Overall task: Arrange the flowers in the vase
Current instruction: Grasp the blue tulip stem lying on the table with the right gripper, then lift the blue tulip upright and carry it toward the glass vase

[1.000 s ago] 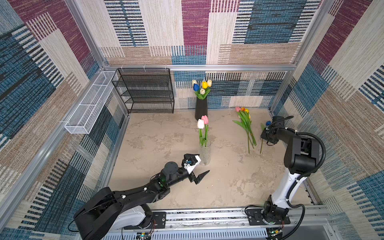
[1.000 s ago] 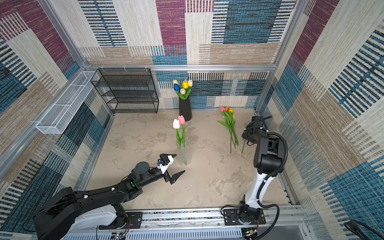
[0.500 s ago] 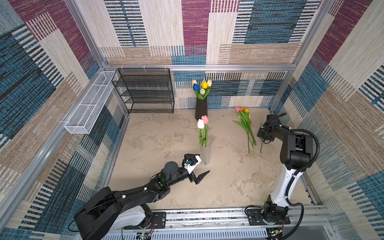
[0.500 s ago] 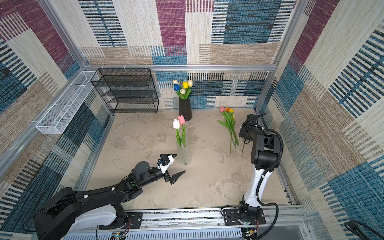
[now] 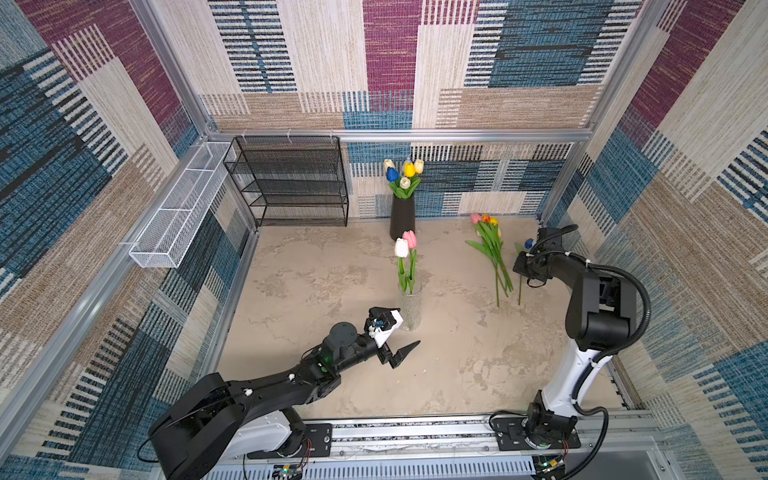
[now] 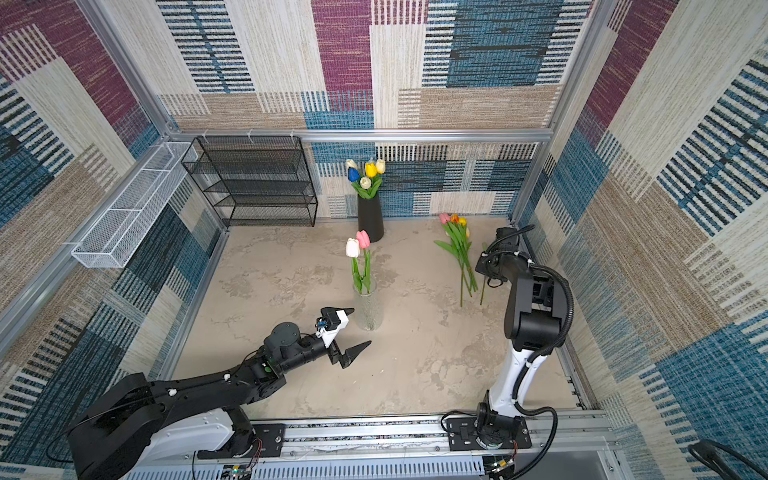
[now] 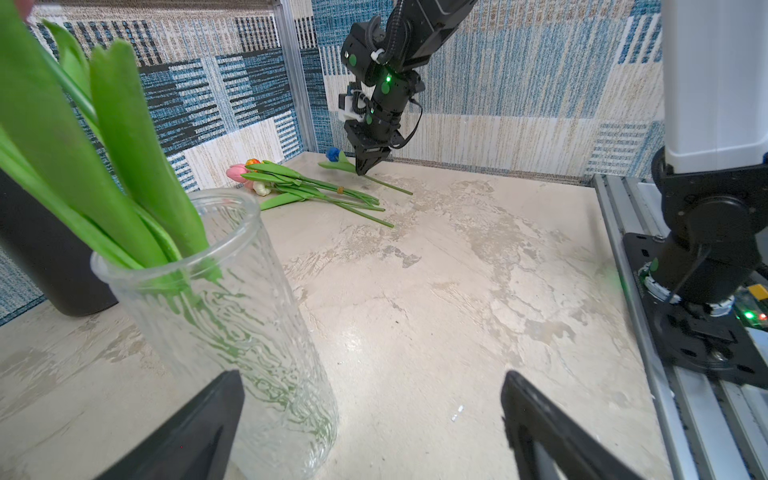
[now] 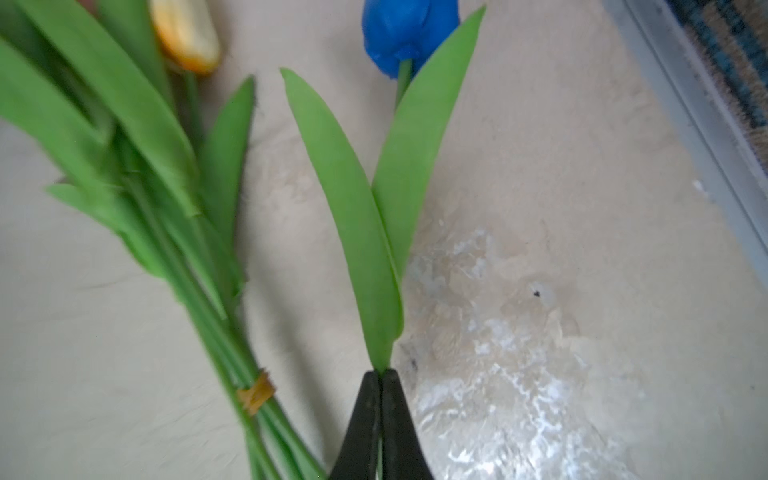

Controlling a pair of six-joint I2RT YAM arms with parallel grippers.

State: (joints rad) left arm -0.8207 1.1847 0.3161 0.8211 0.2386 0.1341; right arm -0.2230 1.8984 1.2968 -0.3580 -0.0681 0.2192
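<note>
A clear glass vase [image 5: 410, 309] [image 6: 368, 309] [image 7: 216, 291] stands mid-table and holds a white and a pink tulip. My left gripper [image 5: 407, 326] [image 6: 360, 326] [image 7: 370, 376] is open just short of it, with nothing between its fingers. At the far right a blue tulip [image 5: 528, 243] [image 7: 332, 153] [image 8: 409, 29] lies on the table. My right gripper [image 7: 362, 170] [image 8: 381, 374] is shut on its stem, just below the leaves. Beside it lies a banded bundle of flowers [image 5: 492, 249] [image 6: 459, 245] [image 7: 299, 187] [image 8: 166, 208].
A black vase [image 5: 402, 218] [image 6: 370, 218] full of tulips stands at the back wall. A black wire shelf [image 5: 291, 183] and a white wire basket [image 5: 178, 208] are at the back left. The arms' base rail [image 5: 415, 432] runs along the front edge.
My right gripper has closed on the blue tulip's stem, and its arm has shifted slightly left. The left arm has not moved.
</note>
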